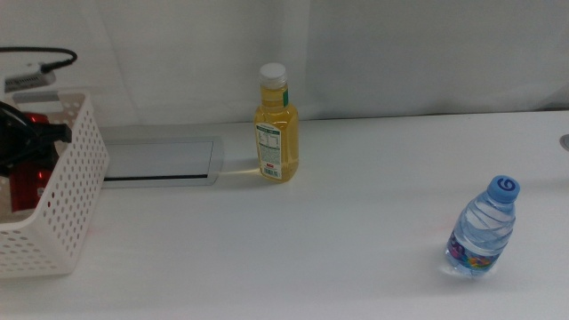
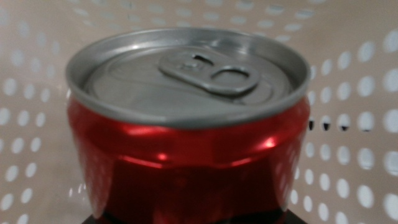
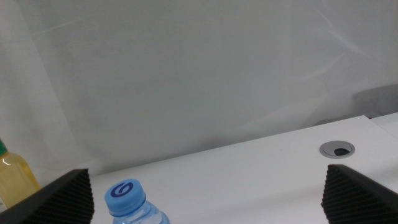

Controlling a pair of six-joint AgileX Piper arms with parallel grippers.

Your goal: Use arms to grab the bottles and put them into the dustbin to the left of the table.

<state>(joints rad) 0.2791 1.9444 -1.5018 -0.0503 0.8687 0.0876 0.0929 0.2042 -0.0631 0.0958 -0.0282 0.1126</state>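
Left wrist view: left gripper [image 1: 18, 147] holds red can [image 2: 189, 134] inside dustbin [image 1: 67, 191]. Release low, then lift clear of the dustbin wall. Right gripper [image 3: 208, 205], jaws wide, waits level, back from water bottle [image 1: 482, 229], far from dustbin.

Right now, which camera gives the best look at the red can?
The left wrist view: the red can fills the picture, silver lid and pull tab sharp, the dustbin wall behind it. The middle view shows only a red sliver inside the dustbin beside the left pincer. The right wrist view shows none of it.
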